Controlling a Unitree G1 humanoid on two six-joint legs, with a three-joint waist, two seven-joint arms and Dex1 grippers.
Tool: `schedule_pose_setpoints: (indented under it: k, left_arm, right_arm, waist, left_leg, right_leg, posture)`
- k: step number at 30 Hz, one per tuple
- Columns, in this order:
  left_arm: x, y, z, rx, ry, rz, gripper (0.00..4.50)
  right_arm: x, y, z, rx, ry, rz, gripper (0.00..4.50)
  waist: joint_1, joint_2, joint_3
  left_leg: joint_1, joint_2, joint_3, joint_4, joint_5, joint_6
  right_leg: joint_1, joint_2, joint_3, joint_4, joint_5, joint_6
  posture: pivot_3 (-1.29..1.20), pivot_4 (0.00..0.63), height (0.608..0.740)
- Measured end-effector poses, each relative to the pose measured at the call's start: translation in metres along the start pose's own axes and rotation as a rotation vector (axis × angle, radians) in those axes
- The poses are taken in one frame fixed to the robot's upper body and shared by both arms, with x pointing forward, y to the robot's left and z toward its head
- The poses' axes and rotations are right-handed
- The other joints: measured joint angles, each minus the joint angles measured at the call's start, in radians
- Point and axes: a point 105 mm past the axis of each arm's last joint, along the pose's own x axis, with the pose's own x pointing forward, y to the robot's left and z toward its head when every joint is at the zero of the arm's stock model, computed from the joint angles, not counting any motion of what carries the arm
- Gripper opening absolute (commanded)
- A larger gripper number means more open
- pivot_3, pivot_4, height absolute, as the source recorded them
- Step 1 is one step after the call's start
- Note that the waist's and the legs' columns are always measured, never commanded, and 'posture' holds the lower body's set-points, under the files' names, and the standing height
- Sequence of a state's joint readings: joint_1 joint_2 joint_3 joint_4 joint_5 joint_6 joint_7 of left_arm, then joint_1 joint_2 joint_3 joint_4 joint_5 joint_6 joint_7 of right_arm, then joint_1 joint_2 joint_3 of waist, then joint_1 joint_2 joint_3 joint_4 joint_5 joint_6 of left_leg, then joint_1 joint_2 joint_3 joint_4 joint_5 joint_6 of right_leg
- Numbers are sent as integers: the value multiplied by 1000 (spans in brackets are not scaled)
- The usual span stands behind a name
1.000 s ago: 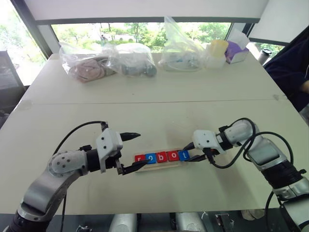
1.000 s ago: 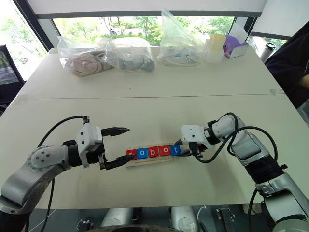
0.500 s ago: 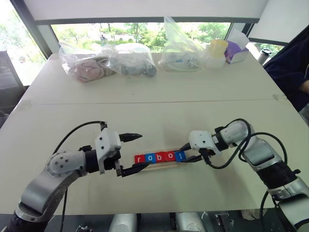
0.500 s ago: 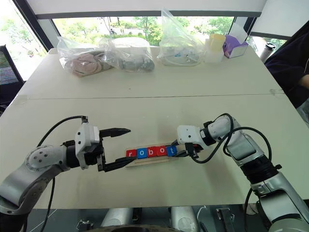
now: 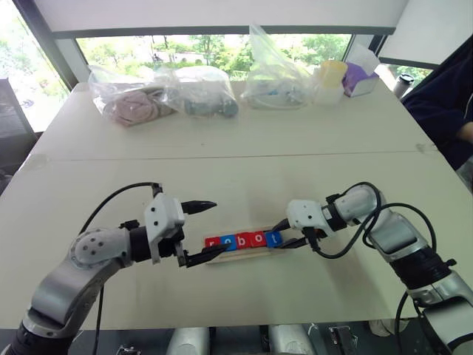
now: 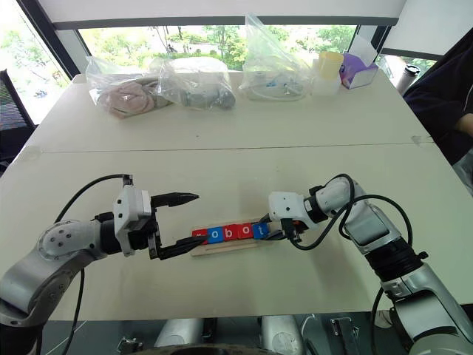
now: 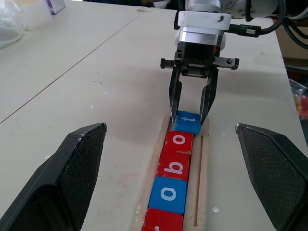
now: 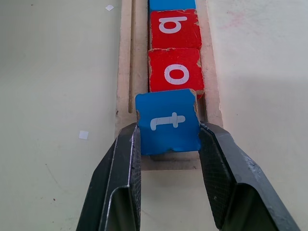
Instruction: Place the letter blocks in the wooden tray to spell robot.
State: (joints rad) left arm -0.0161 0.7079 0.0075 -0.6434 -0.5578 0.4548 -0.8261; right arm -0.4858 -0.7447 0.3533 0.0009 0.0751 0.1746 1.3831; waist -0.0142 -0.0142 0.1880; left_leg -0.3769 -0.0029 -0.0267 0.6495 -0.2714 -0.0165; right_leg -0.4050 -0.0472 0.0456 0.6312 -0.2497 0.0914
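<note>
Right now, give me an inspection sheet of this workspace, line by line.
Surface: pale table, a seam across it.
Job's things: tray holds five blocks in a row; blue t sits at its end.
Clutter: plastic bags, a cup and a tissue box at the far edge.
Grippers: right pincer shut on t; left pincer open at the tray's other end.
Cables: black, looping on both wrists.
Surroundings: windows; a person's sleeve.

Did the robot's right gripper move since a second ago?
Yes. The right gripper, shut on the blue t block, slid a little toward the left gripper, judged against the table seam, nudging the t up to the red o.
</note>
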Motion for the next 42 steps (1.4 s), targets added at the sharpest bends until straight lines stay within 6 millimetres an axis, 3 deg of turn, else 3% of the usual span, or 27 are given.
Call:
schedule_pose_setpoints:
  k: [13,20,31,35,39,42]
  left_arm:
    - [1,1,2,4,-6,11,4500]
    - [3,0,1,1,-6,7,4500]
    - [5,0,2,3,-8,2,4500]
    - [4,-1,1,-1,3,4,4500]
    - [-12,-3,-15,-42,118,19,4500]
    - [-20,-2,-12,-35,128,36,4500]
  right_arm:
    - [2,-1,1,-13,6,-6,1118]
    - [3,-4,3,-17,2,-25,4446]
    - [-3,-11,9,47,-15,-56,4446]
    - [-19,-21,15,102,-47,-111,4446]
    - [-54,-17,16,172,-40,-162,4446]
    - [-64,-7,20,203,-51,-153,4446]
  waist:
    - [-3,0,0]
    - [0,0,0]
    - [1,0,0]
    - [1,0,0]
    - [3,0,0]
    - [2,0,0]
  left_leg:
    - [1,0,0,0,0,0]
    - [0,0,0,0,0,0]
    - [0,0,0,0,0,0]
    - [0,0,0,0,0,0]
    - [-2,0,-1,-1,0,0]
    - [-2,0,-1,-1,0,0]
  right_leg:
    - [0,0,0,0,0,0]
    - [0,0,0,0,0,0]
    - [0,0,0,0,0,0]
    - [0,0,0,0,0,0]
    - [-2,-1,0,-1,0,0]
    - [-2,-1,0,-1,0,0]
  posture:
    - [0,150,740]
    - [0,150,740]
    - [0,150,740]
    - [0,150,740]
    - [0,150,740]
    - [0,150,740]
